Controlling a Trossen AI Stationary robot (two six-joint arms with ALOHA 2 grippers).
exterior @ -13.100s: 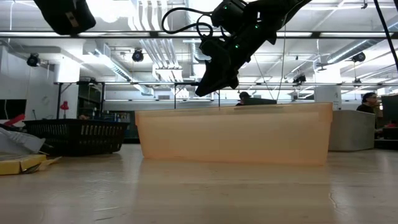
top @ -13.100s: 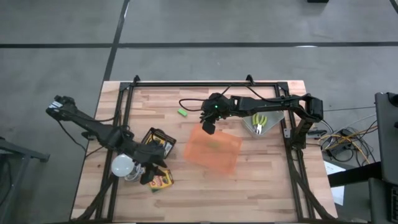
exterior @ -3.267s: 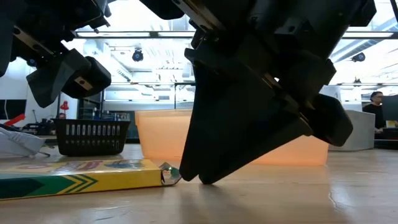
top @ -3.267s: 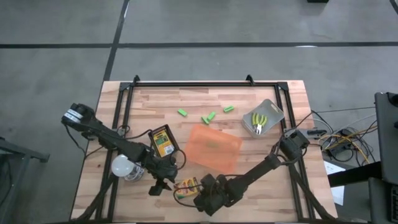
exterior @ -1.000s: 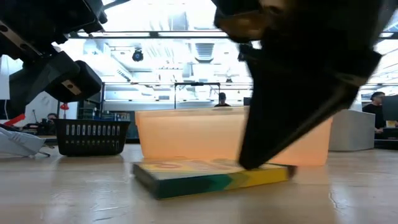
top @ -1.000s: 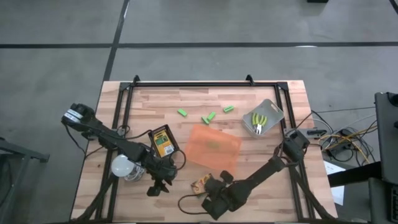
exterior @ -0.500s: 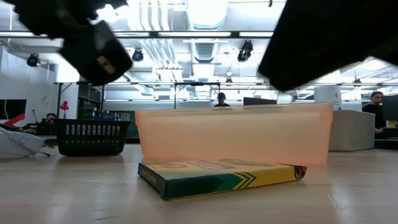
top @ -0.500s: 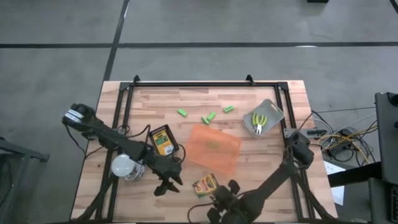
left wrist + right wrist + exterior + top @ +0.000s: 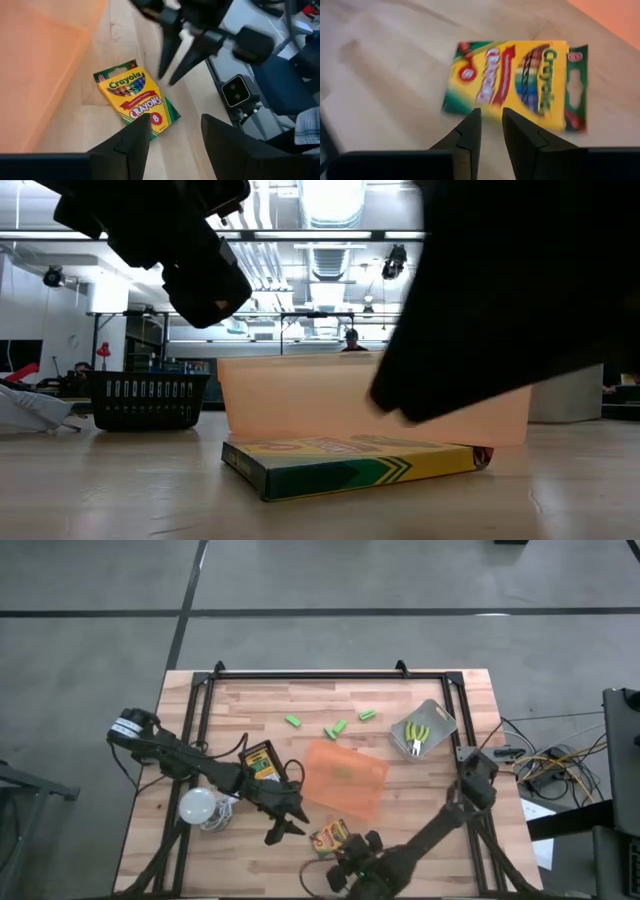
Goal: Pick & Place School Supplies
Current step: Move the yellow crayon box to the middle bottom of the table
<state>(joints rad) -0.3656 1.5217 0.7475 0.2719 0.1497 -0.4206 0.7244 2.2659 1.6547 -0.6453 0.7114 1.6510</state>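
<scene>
A translucent orange plastic tray [image 9: 343, 777] lies at the centre of the light wooden slatted table [image 9: 250, 705], a white round bulb [image 9: 196, 806] sits lower left, and a shallow grey metal dish [image 9: 437, 721] rests right of centre.

Grey concrete floor [image 9: 100, 600] with dark seams around the wooden table [image 9: 400, 700]; black mesh basket on it; beyond it, ceiling strip lights [image 9: 330, 200], person [image 9: 351, 338] far back.

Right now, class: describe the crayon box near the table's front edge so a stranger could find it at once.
Start at the orange translucent tray mid-table. Just beyond its front corner, the crayon box lies flat on the wood. Unlike the black basket left of the tray, it lies between both grippers.
</scene>
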